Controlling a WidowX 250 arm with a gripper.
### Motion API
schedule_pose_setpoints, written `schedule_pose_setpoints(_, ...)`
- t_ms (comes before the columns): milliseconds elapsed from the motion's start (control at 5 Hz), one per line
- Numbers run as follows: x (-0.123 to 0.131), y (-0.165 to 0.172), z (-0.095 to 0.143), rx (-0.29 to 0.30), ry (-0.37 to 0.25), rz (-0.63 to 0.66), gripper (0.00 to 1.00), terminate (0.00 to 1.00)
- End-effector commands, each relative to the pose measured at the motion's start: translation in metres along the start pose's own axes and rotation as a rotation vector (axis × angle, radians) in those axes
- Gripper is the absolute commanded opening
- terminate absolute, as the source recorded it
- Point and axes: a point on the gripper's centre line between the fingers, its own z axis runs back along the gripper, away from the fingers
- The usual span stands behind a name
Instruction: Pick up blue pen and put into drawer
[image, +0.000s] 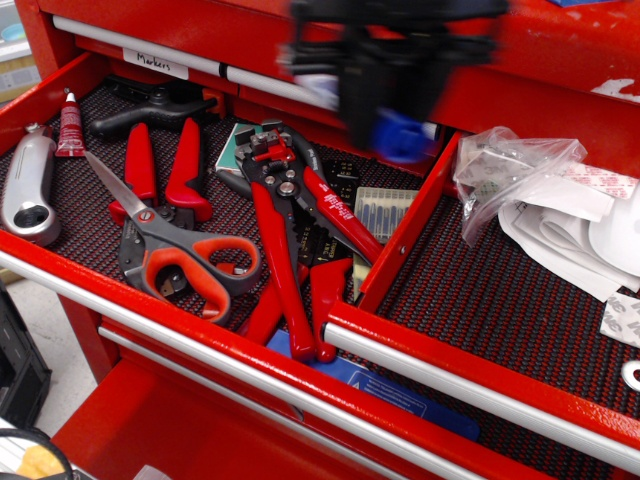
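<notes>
Gripper (395, 95) sits at upper centre of the frame, heavily motion-blurred, above the red divider (405, 235) between the two drawer compartments. A blue blob hangs at its lower end: judged to be the cap of the blue pen (405, 137), clamped in the jaws and clear of the drawer floor. Finger positions are too smeared to read directly; the closed grip is inferred from the pen hanging there.

Step in hand, as judged: transport. Pen is lifted, not yet set down.

Left compartment holds scissors (165, 245), red-handled pliers (165, 175), a wire stripper (295, 225), a silver knife (28, 188) at far left and a small glue tube (70, 125) at upper left. Right compartment (500, 300) has bare black matting in its lower half, with a plastic bag (510, 165) and papers (575, 235) along the upper right.

Next move calls for: settling over bare matting in the right compartment, away from the bag and clear of the divider, then lowering before letting go. Risk: pen catching the divider edge if lowered too near it.
</notes>
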Motion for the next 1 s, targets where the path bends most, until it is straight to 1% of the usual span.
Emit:
schedule_pose_setpoints(0,-0.039,-0.029,0.033,-0.133,-0.023,-0.124,0.0,0.0)
schedule_pose_setpoints(200,-0.057,-0.042,0.036,-0.159,-0.061,-0.13,0.0,0.0)
schedule_pose_setpoints(400,-0.054,-0.036,0.028,-0.196,-0.116,-0.147,1.0,0.0)
schedule_pose_setpoints(600,-0.054,-0.036,0.028,-0.196,-0.116,-0.147,1.0,0.0)
schedule_pose_setpoints(800,-0.054,-0.036,0.028,-0.196,-0.116,-0.147,1.0,1.0)
